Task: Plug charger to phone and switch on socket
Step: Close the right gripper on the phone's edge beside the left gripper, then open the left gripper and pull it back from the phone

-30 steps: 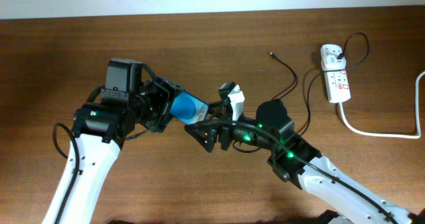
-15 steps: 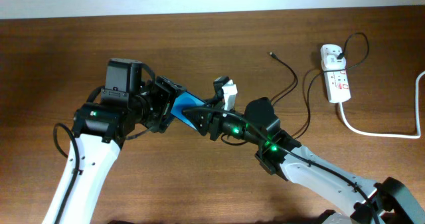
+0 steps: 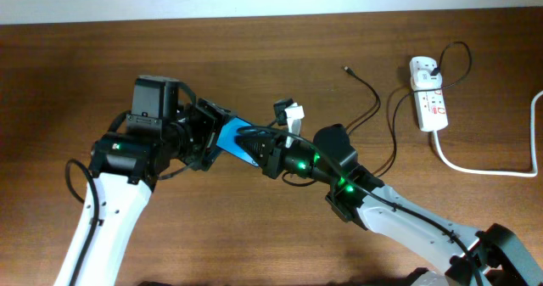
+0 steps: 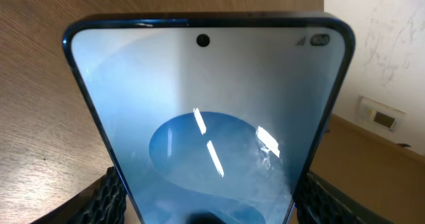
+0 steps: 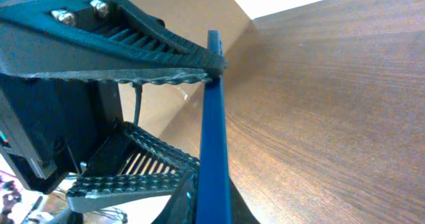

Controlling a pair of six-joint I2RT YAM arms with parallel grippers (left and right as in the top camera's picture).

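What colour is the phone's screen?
Blue: pale at the top, a darker blue oval lower down. The phone shows best in the left wrist view.

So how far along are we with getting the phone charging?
Done: the left gripper holds the phone up off the table, screen lit. In hand: the right gripper, nearly shut, is at the phone's edge. To do: the charger tip lies loose on the table, not in the phone, though its plug looks seated in the socket. Whether the socket's switch is on, I can't tell.
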